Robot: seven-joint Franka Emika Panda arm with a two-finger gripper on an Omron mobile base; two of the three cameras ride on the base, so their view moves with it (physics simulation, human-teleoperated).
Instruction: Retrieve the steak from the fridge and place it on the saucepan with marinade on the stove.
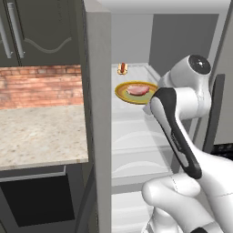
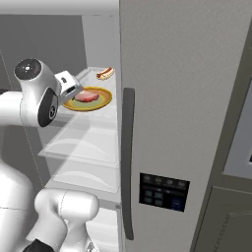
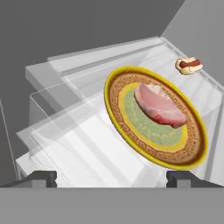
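We see the steak [image 3: 159, 106] lying on a plate [image 3: 131, 127] on a glass shelf [image 3: 87, 148] inside the fridge [image 2: 197, 98]. Our gripper [image 3: 111, 177] hangs before it, fingers spread wide, holding nothing. No writing is legible.

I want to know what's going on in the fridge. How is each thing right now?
Fridge: door open.
Steak: lying on the plate, not held.
Plate: sitting on a glass shelf.
Hot dog: on the same shelf, behind the plate.
Hand: open, empty, short of the plate.
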